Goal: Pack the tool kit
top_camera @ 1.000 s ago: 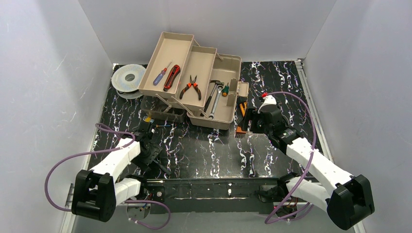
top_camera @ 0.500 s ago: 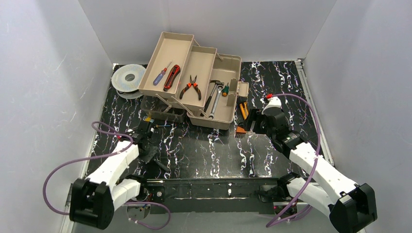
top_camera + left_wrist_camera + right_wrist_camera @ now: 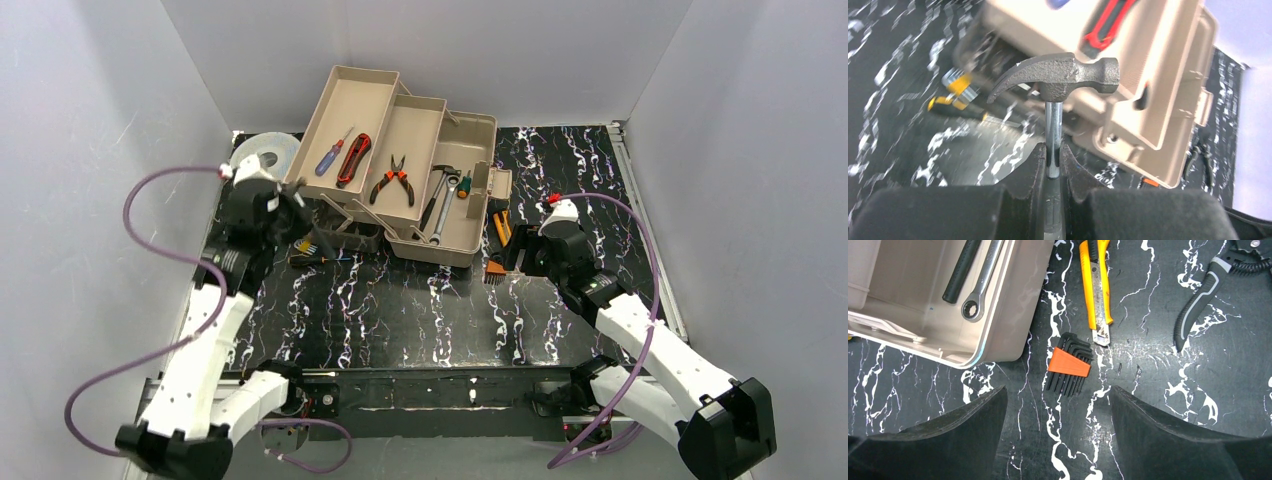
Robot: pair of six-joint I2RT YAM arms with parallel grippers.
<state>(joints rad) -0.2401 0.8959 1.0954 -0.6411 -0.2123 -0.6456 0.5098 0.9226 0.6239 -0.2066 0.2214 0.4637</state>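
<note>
Left gripper (image 3: 1052, 152): was open at near left; now clamped on the hammer (image 3: 1060, 75) shaft, raised far left beside the toolbox (image 3: 455, 255).
Hammer: lifted off the table (image 3: 420, 310).
Right gripper (image 3: 1058, 400): edged slightly right.

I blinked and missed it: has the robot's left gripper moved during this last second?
Yes. The left gripper, shut on the steel claw hammer, has swung farther back and leftward in the top view, up beside the round grey spool.

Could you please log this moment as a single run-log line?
left gripper: shut on hammer, beside toolbox | right gripper: open above hex key set | hammer not yet packed
</note>
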